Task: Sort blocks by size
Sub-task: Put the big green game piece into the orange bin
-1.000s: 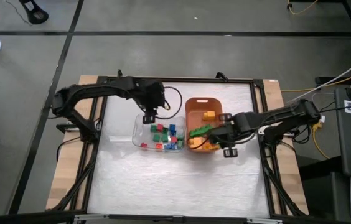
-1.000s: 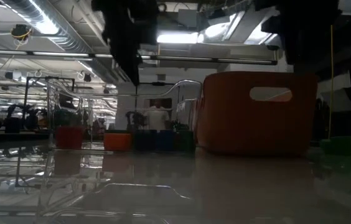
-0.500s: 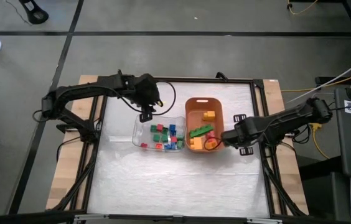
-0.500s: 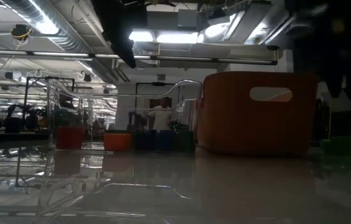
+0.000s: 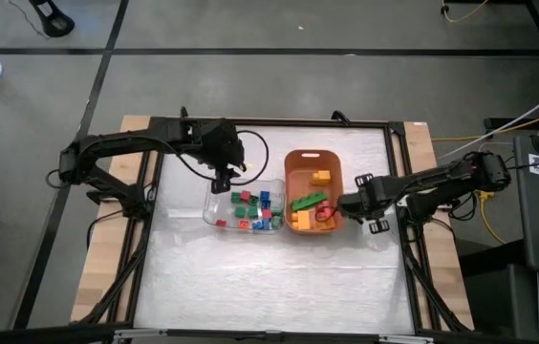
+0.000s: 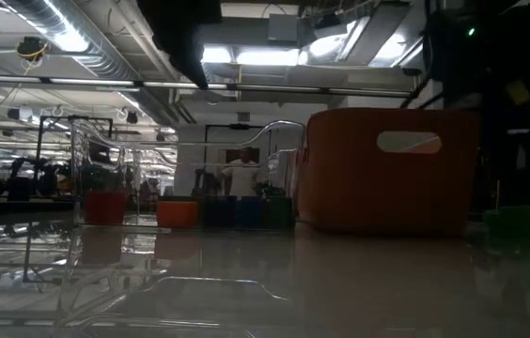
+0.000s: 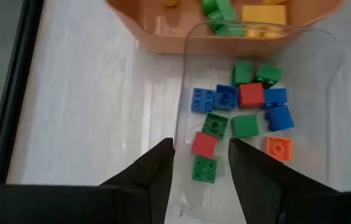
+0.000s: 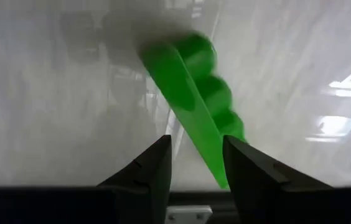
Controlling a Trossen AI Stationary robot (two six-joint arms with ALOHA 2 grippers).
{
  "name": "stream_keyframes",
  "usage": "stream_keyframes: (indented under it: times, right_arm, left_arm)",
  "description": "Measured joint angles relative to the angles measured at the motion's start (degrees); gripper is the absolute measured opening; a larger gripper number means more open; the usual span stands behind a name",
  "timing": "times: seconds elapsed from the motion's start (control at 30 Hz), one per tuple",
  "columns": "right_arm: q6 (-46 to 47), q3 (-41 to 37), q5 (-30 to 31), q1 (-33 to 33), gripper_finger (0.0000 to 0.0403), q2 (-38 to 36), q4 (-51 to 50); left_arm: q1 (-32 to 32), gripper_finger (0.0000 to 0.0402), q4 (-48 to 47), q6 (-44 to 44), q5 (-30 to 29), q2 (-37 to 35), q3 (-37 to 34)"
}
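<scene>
Several small red, green, blue and orange bricks [image 5: 255, 208] lie in the clear tray [image 5: 214, 196]. Larger yellow, green and red bricks [image 5: 310, 203] lie in the orange bin [image 5: 293, 158]. A long green brick [image 8: 194, 99] lies flat on the white table right of the bin; it also shows in the low view [image 6: 514, 221]. My right gripper [image 8: 197, 165] is open just above it, a finger on either side of its near end. My left gripper [image 7: 200, 162] is open and empty above the tray's left part, over a small red brick [image 7: 203, 144].
The tray and the bin stand side by side in the middle of the white table. The black frame rail [image 5: 403, 191] runs close to the right of my right gripper [image 5: 346, 205]. A person [image 6: 241, 178] stands far off in the room beyond the table.
My right gripper has gone from over the bin's near right part toward the table's right edge and down, and now stands over the green brick beside the bin. My left gripper has risen a little above the tray.
</scene>
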Motion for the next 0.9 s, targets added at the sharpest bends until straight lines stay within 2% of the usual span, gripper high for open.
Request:
stream_keyframes:
  times: [0.17, 0.27, 0.4, 0.67, 0.9]
  right_arm:
    - [-4.01, -0.05, -1.86, -6.09, 0.0145, 0.0, 0.42]
    - [-6.85, -0.08, -4.38, -8.85, 0.0145, 0.0, 1.57]
    - [-10.35, -0.1, -4.66, -11.07, 0.0145, 0.0, 2.91]
    - [-10.5, -0.1, -6.24, -11.41, 0.0145, 0.0, 2.65]
    - [-7.13, -0.1, -5.68, -11.41, 0.0145, -2.68, 0.95]
  left_arm:
    - [-1.42, 0.0143, 0.18, -0.61, 0.07, -3.65, -1.57]
    - [-2.03, 0.0143, 2.04, -2.25, 0.03, -6.65, -5.59]
    - [-2.31, 0.0143, 5.35, -4.75, 0.05, -11.47, -12.0]
    - [-2.24, 0.0143, 12.57, -7.31, 0.03, -21.88, -22.63]
    - [-2.24, 0.0143, 13.78, -10.54, -0.16, -29.16, -26.21]
